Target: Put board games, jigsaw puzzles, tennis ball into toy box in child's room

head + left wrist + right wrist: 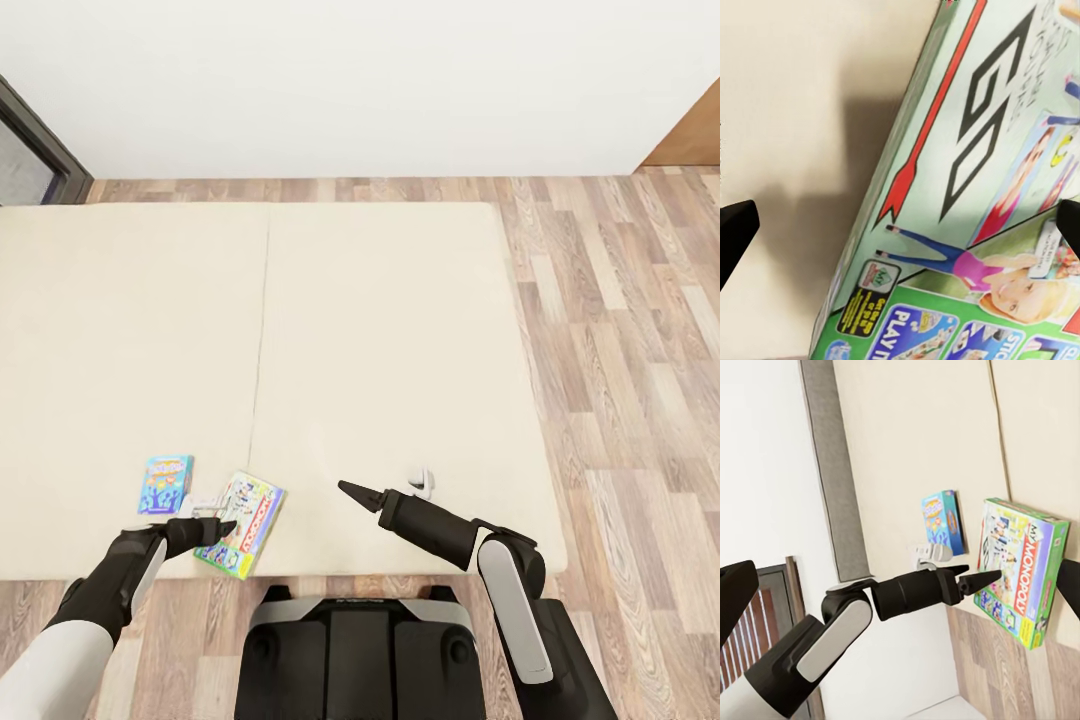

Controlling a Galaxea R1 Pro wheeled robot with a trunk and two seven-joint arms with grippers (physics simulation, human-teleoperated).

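On the wide beige bed (380, 330), the white and green Monopoly box (243, 522) lies at the near edge beside the small blue game (166, 484), and, seemingly stiff and light, suits an edge pinch by the open left gripper (222, 527), whose fingers hover above it.

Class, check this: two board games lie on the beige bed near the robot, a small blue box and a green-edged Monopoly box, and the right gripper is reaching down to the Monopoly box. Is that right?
One detail is wrong: the left gripper is reaching to the Monopoly box, not the right gripper, which hangs apart over bare mattress. The head view shows this. The small blue box and the bed are as stated.
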